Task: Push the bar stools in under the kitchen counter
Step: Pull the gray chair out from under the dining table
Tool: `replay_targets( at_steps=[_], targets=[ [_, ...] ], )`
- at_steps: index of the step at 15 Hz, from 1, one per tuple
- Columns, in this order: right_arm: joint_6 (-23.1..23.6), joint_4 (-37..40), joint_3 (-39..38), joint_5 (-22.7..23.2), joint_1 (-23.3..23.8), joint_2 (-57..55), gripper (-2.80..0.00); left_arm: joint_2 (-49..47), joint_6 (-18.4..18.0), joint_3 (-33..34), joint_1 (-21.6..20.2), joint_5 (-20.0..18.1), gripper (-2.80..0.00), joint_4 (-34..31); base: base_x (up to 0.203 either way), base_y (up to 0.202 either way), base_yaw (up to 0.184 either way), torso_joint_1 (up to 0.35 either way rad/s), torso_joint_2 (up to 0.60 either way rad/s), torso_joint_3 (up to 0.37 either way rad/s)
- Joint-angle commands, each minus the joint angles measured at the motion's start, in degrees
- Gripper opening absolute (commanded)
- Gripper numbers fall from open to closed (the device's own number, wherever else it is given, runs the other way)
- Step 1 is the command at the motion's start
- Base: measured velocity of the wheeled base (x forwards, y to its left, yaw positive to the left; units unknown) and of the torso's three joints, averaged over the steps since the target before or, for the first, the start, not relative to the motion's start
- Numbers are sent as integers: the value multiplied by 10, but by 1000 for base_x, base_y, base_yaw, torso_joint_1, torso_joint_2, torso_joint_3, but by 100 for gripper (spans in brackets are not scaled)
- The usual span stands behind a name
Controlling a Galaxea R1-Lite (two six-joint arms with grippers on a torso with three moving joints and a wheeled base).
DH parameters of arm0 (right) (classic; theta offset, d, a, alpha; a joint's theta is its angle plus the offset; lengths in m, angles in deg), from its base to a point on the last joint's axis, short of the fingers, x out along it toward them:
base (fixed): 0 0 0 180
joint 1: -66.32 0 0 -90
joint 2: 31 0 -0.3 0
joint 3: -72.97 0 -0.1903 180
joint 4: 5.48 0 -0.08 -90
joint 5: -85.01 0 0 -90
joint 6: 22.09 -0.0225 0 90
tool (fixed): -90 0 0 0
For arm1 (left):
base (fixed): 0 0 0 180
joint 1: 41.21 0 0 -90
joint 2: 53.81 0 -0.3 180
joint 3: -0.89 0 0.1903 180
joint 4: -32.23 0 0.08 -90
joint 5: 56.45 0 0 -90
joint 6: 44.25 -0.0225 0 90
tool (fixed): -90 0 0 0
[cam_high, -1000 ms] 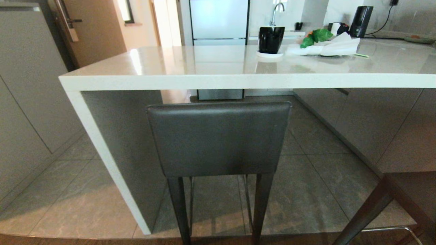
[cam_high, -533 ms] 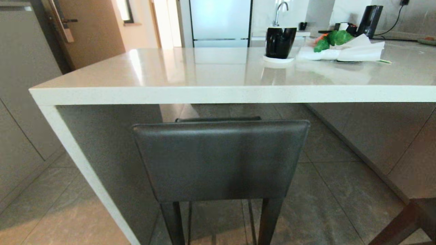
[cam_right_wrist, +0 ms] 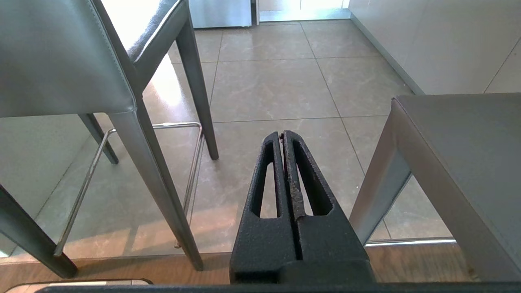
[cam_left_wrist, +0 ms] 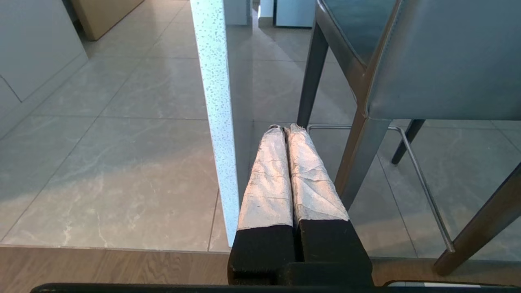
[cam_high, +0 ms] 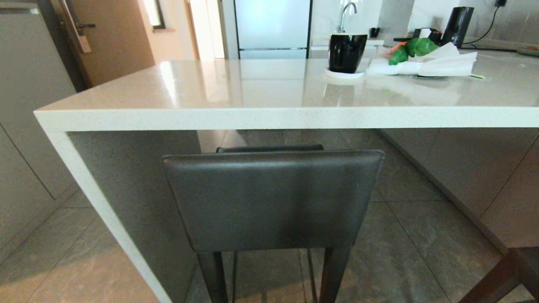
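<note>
A bar stool (cam_high: 273, 200) stands at the end of the kitchen counter (cam_high: 269, 118), its dark grey backrest facing the robot and running parallel to the counter's front edge, its seat partly under the top beside the white slab leg (cam_left_wrist: 215, 118). A second stool (cam_right_wrist: 460, 162) stands to its right, further out from the counter, showing only a corner in the head view. The floor is large grey stone tiles (cam_high: 412, 235) meeting a wood strip. On the glossy speckled top sit a black mug (cam_high: 347, 53) on a white coaster and crumpled white paper (cam_high: 438, 65) with green leaves. Beyond are a refrigerator (cam_high: 273, 27) and a sink tap. The left gripper (cam_left_wrist: 287, 129) and right gripper (cam_right_wrist: 282, 134) hang low near the stool legs, both clenched on nothing.
</note>
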State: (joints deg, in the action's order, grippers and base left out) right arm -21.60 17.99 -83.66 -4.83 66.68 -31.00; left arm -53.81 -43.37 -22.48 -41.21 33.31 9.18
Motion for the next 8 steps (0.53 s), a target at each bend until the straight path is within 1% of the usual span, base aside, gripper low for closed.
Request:
replay_targets(
  at_steps=[1,7,8],
  targets=[
    [0,0,0,0,0,-1,-280,0,0,1,0,0,-280,0,0,0,0,0,0,0],
    [0,0,0,0,0,-1,-280,1,2,1,0,2,-280,0,0,0,0,0,0,0],
    [0,0,0,0,0,-1,0,1,3,1,0,2,-280,0,0,0,0,0,0,0]
  ],
)
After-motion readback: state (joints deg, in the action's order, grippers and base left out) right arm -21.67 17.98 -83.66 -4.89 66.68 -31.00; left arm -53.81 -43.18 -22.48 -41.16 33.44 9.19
